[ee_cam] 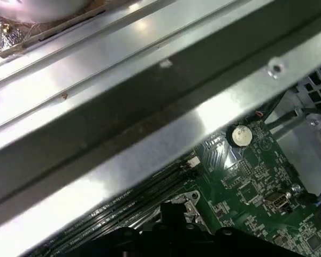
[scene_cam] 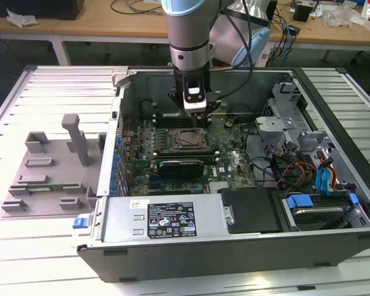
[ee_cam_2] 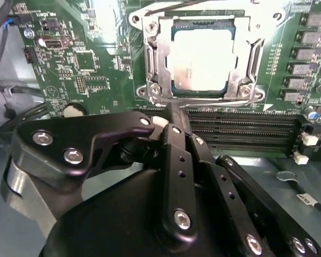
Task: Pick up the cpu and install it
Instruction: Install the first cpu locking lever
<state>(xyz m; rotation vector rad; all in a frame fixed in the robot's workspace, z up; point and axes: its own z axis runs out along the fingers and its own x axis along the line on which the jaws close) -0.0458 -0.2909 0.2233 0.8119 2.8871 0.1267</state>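
The cpu point(ee_cam_2: 203, 60) is a silvery square chip lying flat inside the open socket frame point(ee_cam_2: 150, 59) on the green motherboard; the exterior view shows the cpu point(scene_cam: 186, 140) at the board's middle. My gripper point(ee_cam_2: 174, 111) hangs over the memory slots point(ee_cam_2: 241, 126) just beside the socket, fingers closed together with nothing between them. In the exterior view the gripper point(scene_cam: 195, 118) points straight down into the case, a little behind the socket and above the board.
The open computer case point(scene_cam: 333, 98) lies on a slatted table. Its power supply point(scene_cam: 166, 219) is at the front and a drive cage point(scene_cam: 283, 114) with cables on the exterior view's right. A grey fixture point(scene_cam: 55, 166) stands outside on the left. A case rail point(ee_cam: 150, 107) crosses the first wrist view.
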